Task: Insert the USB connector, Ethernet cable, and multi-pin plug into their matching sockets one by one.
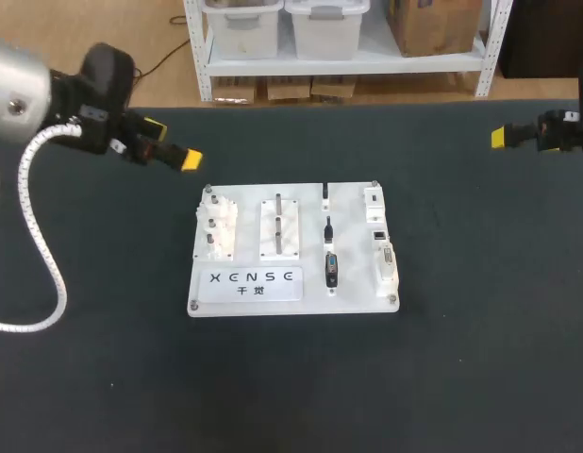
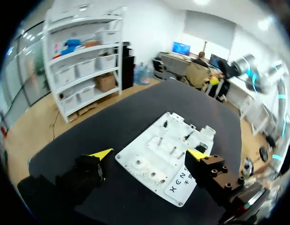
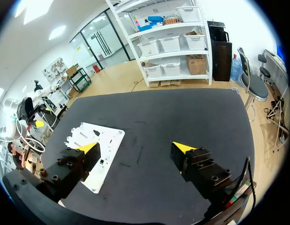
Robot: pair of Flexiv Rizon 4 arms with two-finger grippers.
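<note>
Head view: the white board (image 1: 291, 250) sits mid-frame on the dark table (image 1: 461, 377), with both grippers well apart from it.
Nearest, the board's front label strip (image 1: 256, 280) carries dark lettering. Behind it, right of centre, three small dark connectors (image 1: 331, 269) stand in a column, too small to tell which is which. The white sockets (image 1: 382, 247) just beside them are barely distinguishable. Farther back, the left gripper (image 1: 174, 143) at upper left has its fingers spread apart, holding nothing. The right gripper (image 1: 505, 139) at upper right is mostly cut off by the frame edge, with one yellow tip showing. Its wrist view shows its fingers (image 3: 87, 149) wide apart and empty.
</note>
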